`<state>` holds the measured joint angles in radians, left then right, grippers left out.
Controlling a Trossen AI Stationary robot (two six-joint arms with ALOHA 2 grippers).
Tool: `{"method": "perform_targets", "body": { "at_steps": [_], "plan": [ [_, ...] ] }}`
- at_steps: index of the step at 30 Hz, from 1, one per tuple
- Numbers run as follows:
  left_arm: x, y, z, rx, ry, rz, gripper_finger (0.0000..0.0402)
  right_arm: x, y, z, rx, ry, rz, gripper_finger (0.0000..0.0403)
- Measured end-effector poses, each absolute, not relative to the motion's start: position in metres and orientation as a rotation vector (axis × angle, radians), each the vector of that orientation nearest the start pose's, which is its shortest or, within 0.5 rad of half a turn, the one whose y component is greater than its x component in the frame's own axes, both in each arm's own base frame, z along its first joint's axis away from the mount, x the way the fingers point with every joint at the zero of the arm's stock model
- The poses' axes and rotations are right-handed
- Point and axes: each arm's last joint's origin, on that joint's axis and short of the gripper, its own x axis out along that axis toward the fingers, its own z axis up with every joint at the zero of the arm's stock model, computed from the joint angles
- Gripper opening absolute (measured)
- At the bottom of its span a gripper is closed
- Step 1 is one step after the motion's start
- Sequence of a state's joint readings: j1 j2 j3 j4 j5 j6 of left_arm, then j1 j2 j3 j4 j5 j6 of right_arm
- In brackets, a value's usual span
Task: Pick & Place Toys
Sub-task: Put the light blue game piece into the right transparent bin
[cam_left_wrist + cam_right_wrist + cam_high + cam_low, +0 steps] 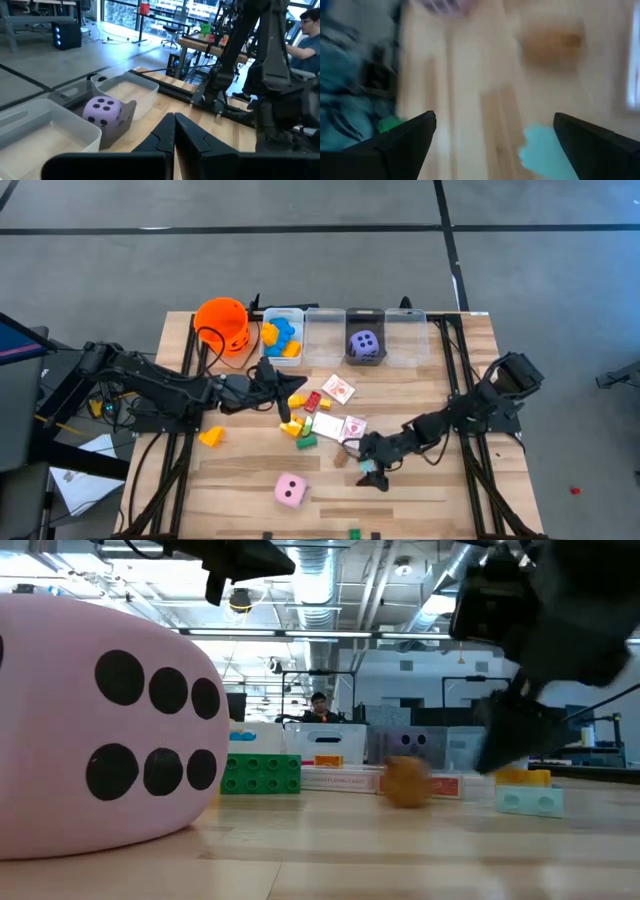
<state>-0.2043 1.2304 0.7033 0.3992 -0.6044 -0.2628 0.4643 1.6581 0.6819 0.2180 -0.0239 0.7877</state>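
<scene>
**Toys scattered mid-table, right arm low over the wood**

Nearest the bottom edge of the high view, a pink die (290, 491) sits alone on the table (420, 500); it fills the left of the low view.

Just above and to its right, the right gripper (374, 472) hangs low over the boards with its fingers spread wide and nothing between them. A pale blue block (371, 477) lies right beside its tips, and a small brown piece (341, 459) is just to its left.

At mid-frame lies a loose cluster: a green block (306, 442), a red block (313, 401), yellow blocks (295, 400) and pink-and-white cards (339, 388). A lone yellow block (211, 437) rests to the left.

The left gripper (284, 386) reaches in from the left above this cluster, its fingers closed tip to tip on nothing.

Farthest, along the top edge, stands an orange bucket (222, 323), then four clear bins (325, 340): the first holds blue and yellow blocks (279, 338), the third a purple die (365, 345).
</scene>
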Motion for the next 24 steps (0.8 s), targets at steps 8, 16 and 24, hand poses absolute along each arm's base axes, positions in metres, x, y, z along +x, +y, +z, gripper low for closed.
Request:
{"method": "perform_targets", "body": {
  "at_steps": [8, 16, 24],
  "plan": [
    [0.261, -0.046, 0.265, -0.225, 0.103, 0.388, 0.0000, 0.268, 0.130, 0.155, 0.356, 1.119, -0.156, 0.0400],
    [0.257, -0.064, 0.261, -0.307, 0.129, 0.332, 0.0000, 0.274, 0.134, 0.167, 0.346, 1.113, -0.150, 0.0400],
    [0.253, -0.077, 0.261, -0.304, 0.139, 0.278, 0.0000, 0.279, 0.143, 0.172, 0.385, 1.074, -0.020, 0.0400]
  ]
}}
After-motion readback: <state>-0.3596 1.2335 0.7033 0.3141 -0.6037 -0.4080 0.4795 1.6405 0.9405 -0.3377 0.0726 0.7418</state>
